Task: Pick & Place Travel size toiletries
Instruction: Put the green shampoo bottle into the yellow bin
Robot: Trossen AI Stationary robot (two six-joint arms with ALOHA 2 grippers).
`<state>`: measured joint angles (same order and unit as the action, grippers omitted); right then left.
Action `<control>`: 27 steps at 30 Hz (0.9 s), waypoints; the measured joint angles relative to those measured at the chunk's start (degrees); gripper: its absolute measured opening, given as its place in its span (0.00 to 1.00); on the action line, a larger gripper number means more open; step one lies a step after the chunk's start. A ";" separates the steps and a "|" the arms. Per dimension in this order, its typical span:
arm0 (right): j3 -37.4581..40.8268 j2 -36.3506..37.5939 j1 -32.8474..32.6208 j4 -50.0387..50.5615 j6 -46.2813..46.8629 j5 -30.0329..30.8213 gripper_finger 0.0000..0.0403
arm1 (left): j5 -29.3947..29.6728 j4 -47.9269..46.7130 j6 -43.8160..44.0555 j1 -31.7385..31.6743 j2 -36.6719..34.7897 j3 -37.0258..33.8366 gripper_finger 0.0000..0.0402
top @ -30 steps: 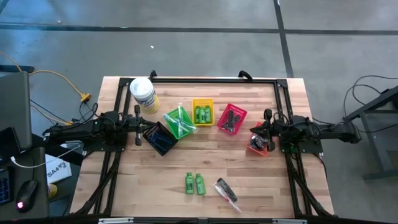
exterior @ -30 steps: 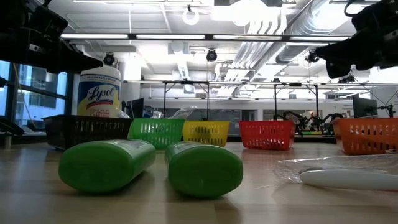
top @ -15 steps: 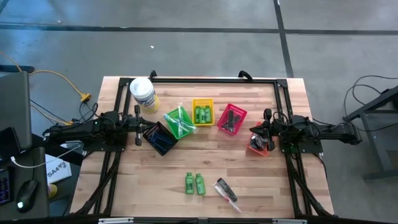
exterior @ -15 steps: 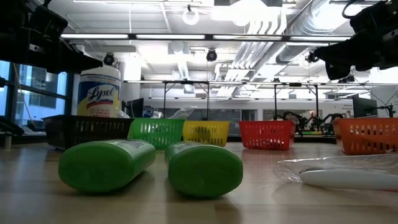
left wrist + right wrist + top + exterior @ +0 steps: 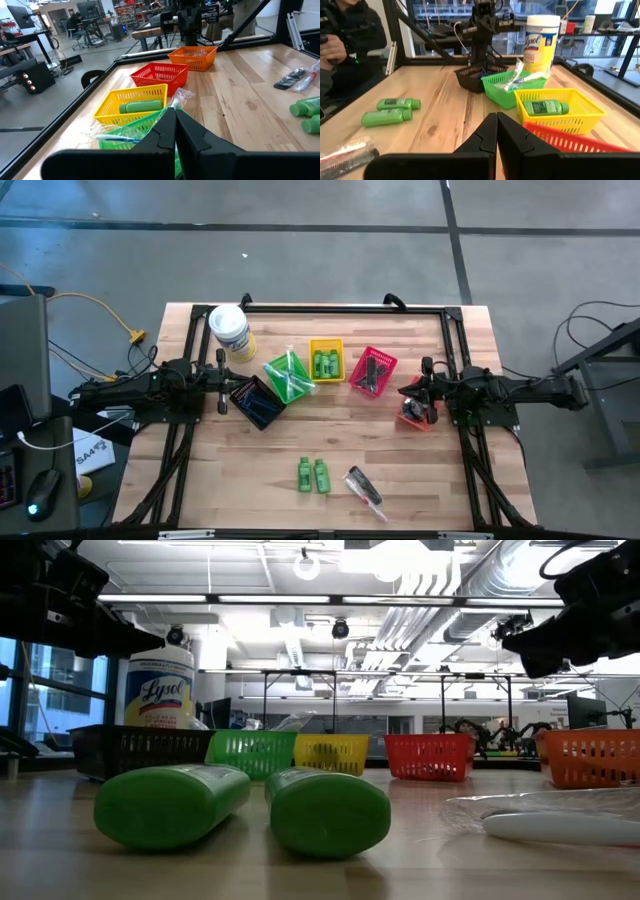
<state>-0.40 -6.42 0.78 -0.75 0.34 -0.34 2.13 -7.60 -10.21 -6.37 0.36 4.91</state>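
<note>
Hard to read what's inside the orange basket from above, the right gripper hangs right over it and covers most of it. Black basket contents are just a dark blur, and the low view cuts both arms off at the frame edges. The wrapped comb sits just beside the 2 green bottles, well away from the yellow basket, which holds more green bottles. The green basket next to it has wrapped toothbrushes poking out. Left gripper sits by the black basket. Both grippers have their fingers pressed together, holding nothing. Compared with a second ago, the right gripper has nudged slightly toward the yellow basket; everything else looks the same.
</note>
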 joint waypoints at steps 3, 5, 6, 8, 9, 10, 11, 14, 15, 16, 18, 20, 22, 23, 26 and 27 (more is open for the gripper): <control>0.00 -1.25 0.00 0.00 0.06 0.00 0.01 | -0.02 0.00 0.06 0.01 0.00 0.00 0.00; 0.02 -1.86 0.00 0.02 0.76 0.02 0.01 | -0.02 -0.02 0.38 0.00 0.00 0.00 0.00; 0.02 -2.12 0.00 0.00 1.06 0.02 0.01 | -0.02 -0.02 0.55 0.00 -0.01 0.00 0.00; 0.04 -2.50 0.00 0.02 1.40 0.03 0.01 | -0.02 -0.02 0.58 0.00 -0.02 0.00 0.00; 0.04 -2.61 -0.01 0.02 1.41 0.04 0.01 | -0.02 -0.02 0.58 0.02 -0.02 0.00 0.00; 0.04 -2.69 0.00 0.02 1.40 0.04 0.01 | -0.02 -0.02 0.58 0.02 0.00 0.00 0.00; 0.04 -2.81 0.00 0.02 1.40 0.04 0.01 | -0.02 -0.02 0.58 0.00 -0.01 0.00 0.00; 0.07 -2.97 0.00 0.02 1.38 0.07 0.01 | -0.02 0.00 0.58 0.00 0.00 0.00 0.00; 0.07 -2.97 -0.02 0.02 1.38 0.07 0.01 | -0.02 0.02 0.58 0.02 -0.02 0.00 0.00; 0.08 -2.97 0.00 0.02 1.36 0.07 0.01 | -0.02 0.07 0.62 0.00 -0.01 0.00 0.00; 0.09 -2.97 0.00 0.02 1.38 0.07 0.01 | -0.25 0.49 1.70 0.00 -0.01 0.00 0.00; 0.09 -2.97 0.00 0.02 1.38 0.09 0.01 | -1.12 1.22 2.49 0.02 0.00 0.00 0.00; 0.09 -2.97 0.00 0.02 1.38 0.09 0.01 | -1.82 1.88 2.79 0.01 0.00 0.00 0.00; 0.09 -2.97 0.00 0.02 1.38 0.07 0.01 | -1.85 2.03 2.81 0.02 0.00 0.00 0.00; 0.09 -2.97 0.00 0.02 1.38 0.04 0.01 | -1.84 2.01 2.95 0.02 0.00 0.00 0.00; 0.09 -2.97 -0.01 0.02 1.38 0.04 0.01 | -1.85 2.01 2.94 0.02 0.00 0.00 0.00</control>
<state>-0.32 -9.39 0.77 -0.73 1.72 -0.30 0.28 -5.58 -7.27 -6.35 0.36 4.91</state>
